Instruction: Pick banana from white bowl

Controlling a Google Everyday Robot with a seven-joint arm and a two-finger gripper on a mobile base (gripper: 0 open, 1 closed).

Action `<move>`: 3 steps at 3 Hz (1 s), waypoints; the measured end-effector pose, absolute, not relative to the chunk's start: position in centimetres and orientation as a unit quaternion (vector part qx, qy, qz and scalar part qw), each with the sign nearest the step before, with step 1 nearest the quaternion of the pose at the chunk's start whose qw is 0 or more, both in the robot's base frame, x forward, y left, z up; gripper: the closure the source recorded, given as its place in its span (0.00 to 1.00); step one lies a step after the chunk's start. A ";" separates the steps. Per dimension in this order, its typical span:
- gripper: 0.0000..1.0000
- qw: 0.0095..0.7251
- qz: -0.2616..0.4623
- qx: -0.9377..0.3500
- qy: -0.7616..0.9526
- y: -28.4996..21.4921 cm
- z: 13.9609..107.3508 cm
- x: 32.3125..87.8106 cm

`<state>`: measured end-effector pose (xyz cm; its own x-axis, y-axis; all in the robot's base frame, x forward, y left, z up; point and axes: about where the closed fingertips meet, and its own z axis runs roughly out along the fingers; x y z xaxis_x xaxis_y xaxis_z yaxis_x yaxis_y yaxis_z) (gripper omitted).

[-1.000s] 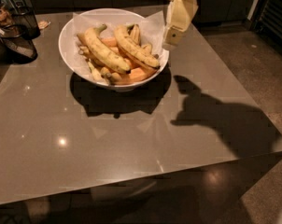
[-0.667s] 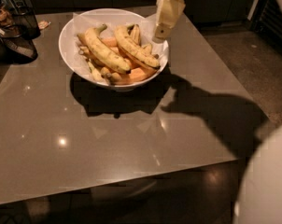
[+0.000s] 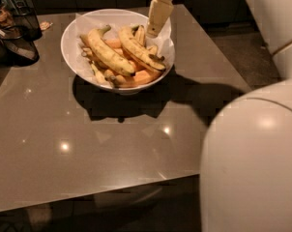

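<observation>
The white bowl [image 3: 71, 52], lined with white paper, stands at the back middle of the grey table. The banana [image 3: 136, 48] lies in its right half, yellow with brown speckles and a dark end pointing to the front right. A similar long banana with a greenish stem [image 3: 106, 54] lies to its left. My gripper [image 3: 153, 32] hangs pointing down over the bowl's back right part, just right of the banana's far end, apart from it.
Small stubby bananas and orange fruit [image 3: 138, 78] fill the bowl's front. Dark wire-mesh baskets [image 3: 18, 35] stand at the table's back left. My arm's large white body [image 3: 252, 163] fills the front right. The table's front edge [image 3: 88, 197] is near.
My gripper has moved left from beside the bowl's right rim to over the bowl's back right. My arm's white body has swung into view at the right.
</observation>
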<state>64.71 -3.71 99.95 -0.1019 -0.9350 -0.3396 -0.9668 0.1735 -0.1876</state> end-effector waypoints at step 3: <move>0.31 0.148 0.084 -0.628 0.760 -1.1 95.2 65.9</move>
